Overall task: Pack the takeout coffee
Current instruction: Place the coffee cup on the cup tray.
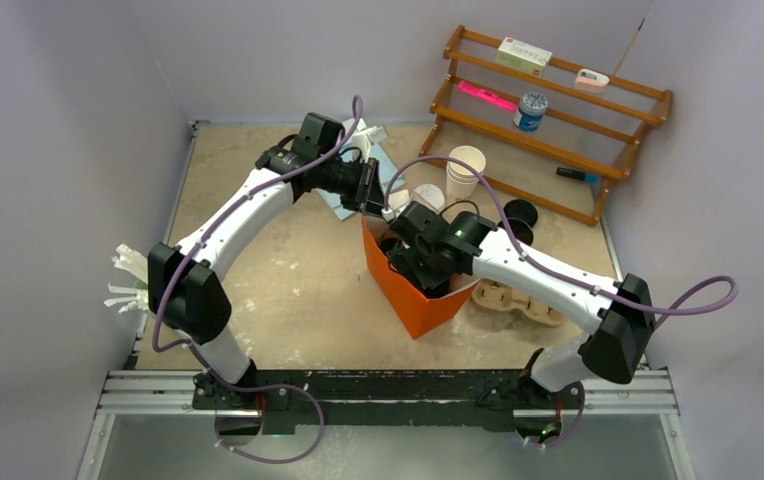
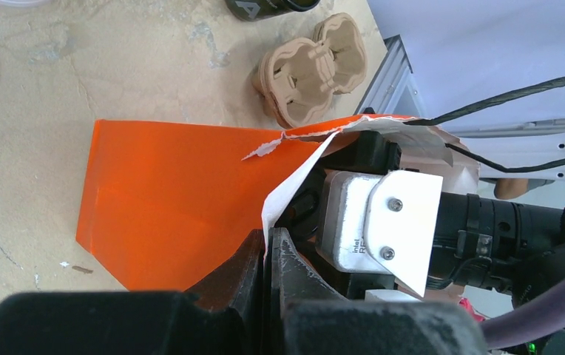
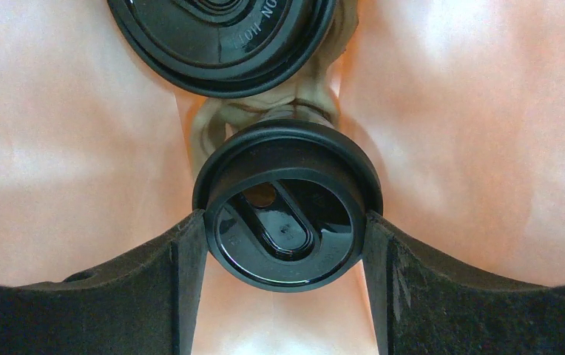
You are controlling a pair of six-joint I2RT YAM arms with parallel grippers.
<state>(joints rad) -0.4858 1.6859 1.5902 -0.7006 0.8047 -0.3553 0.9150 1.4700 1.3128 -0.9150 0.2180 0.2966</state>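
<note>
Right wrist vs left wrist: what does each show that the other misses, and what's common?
Only right wrist: inside the orange bag, two black lids. The nearer lid sits between the fingers of the right end effector, which touch both its sides; the farther lid is above, with tan pulp between them.
Only left wrist: the left end effector shut on the bag's torn rim, the right arm's wrist camera down in the opening, an empty pulp carrier on the table.
Both: the same bag, inner walls in one, outer face in the other.
</note>
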